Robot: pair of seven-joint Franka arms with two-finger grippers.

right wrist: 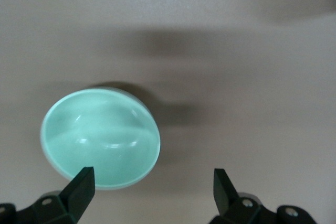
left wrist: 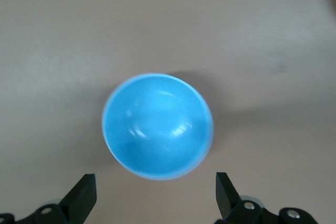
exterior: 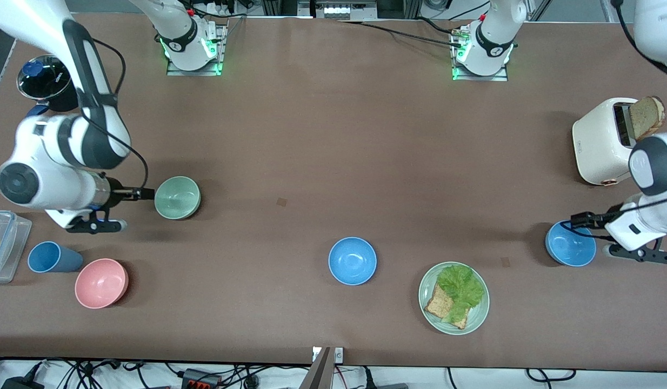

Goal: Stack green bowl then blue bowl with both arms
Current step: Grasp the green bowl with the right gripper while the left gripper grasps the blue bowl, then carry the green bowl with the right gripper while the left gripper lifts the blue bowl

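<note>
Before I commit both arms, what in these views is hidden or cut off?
- Front view: the right claw at the green bowl is too small to read rim contact.
- Front view: the left claw covers part of the blue bowl rim.
- Front view: the clear container is cut off by the edge.

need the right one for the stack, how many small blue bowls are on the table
2. One blue bowl sits mid-table, beside the lettuce plate. The other blue bowl sits at the left arm's end, under the open left gripper.
</note>
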